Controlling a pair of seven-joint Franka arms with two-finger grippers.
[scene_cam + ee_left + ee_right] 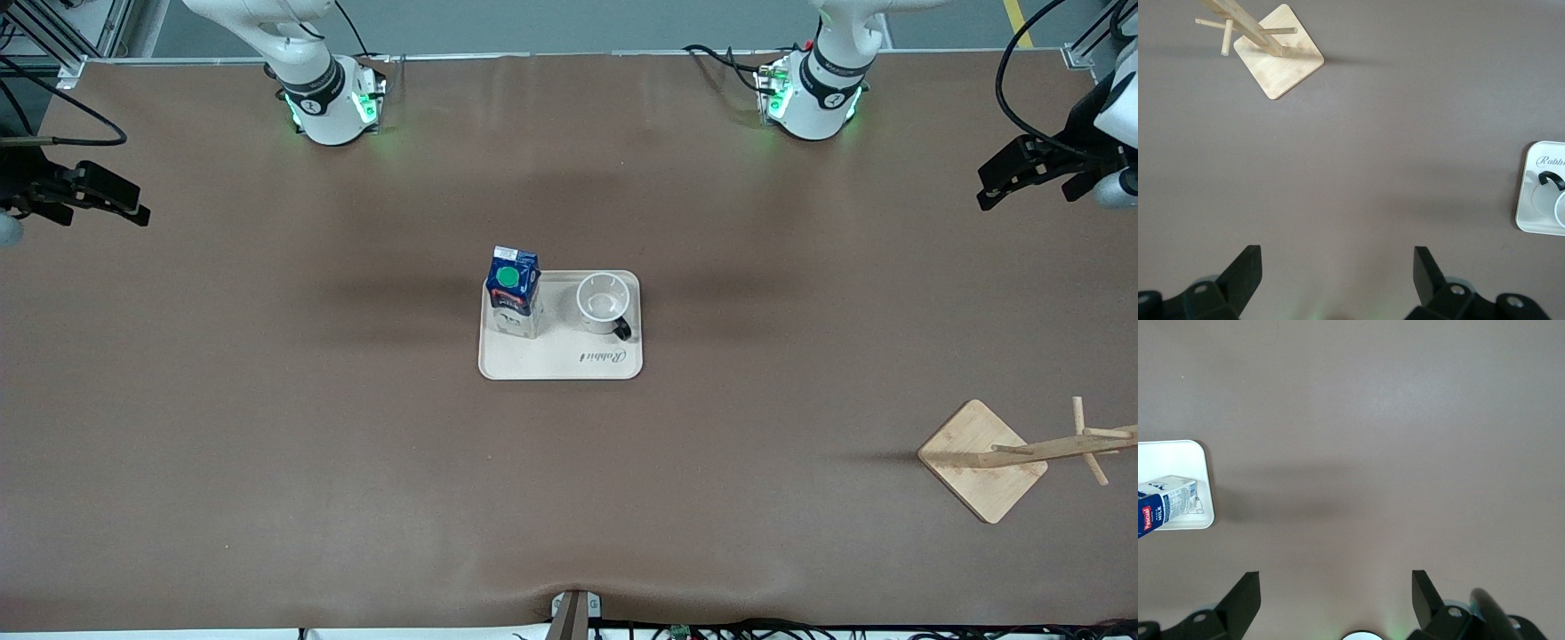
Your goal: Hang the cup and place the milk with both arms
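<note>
You are seeing the milk (513, 292) standing at the cup's (603, 303) nine o'clock on the tray (560, 363), while the left gripper (1335, 280) and right gripper (1335, 600) are hovering wide-fingered over bare table ends.

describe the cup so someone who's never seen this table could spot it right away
Find the cream tray in the middle of the brown table. Two things stand on it side by side: the cup is the one toward the left arm's end. Unlike the blue-topped milk, it is round, white, open-topped, with a black loop handle.

A cream rectangular tray (560, 363) with script lettering sits at the frame's centre on the brown bench (267, 427). A wooden mug tree (1058, 449) on a square bamboo base occupies the lower right corner.
</note>
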